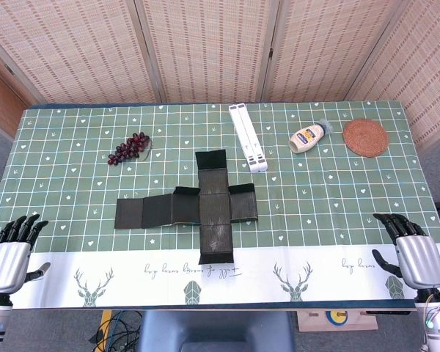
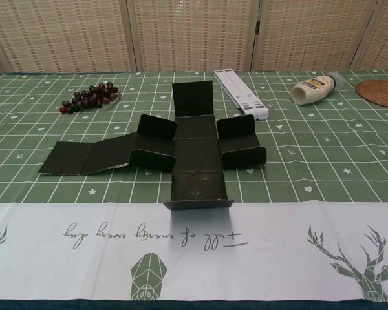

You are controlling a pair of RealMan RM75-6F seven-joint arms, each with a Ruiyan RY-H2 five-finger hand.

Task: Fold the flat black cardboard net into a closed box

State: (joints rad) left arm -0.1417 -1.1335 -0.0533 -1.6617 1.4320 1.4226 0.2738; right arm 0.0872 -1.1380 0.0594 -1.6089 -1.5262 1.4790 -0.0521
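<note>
net: black cardboard net [image 1: 205, 207] lying mid-bench, cross-shaped, long arm stretching toward the robot's left; in the chest view [image 2: 181, 152] several small flaps are standing up off the cloth, rest lying flat
left hand: left hand [image 1: 11, 253] hovering over the near bench edge, well apart from the net, fingers spread, grasping nothing
right hand: right hand [image 1: 412, 249] hovering over the near edge on the other side, fingers apart, also released
bench: bench [image 1: 73, 191] wearing a green grid cloth with a white deer-print strip along the near edge
grapes: dark grapes [image 1: 130, 147] lying beyond the net's long arm
stand: white folding stand [image 1: 248, 136] lying just beyond the net
bottle: squeeze bottle [image 1: 309, 137] lying on its side, near the stand
coaster: round woven coaster [image 1: 365, 137] sitting beside the bottle
</note>
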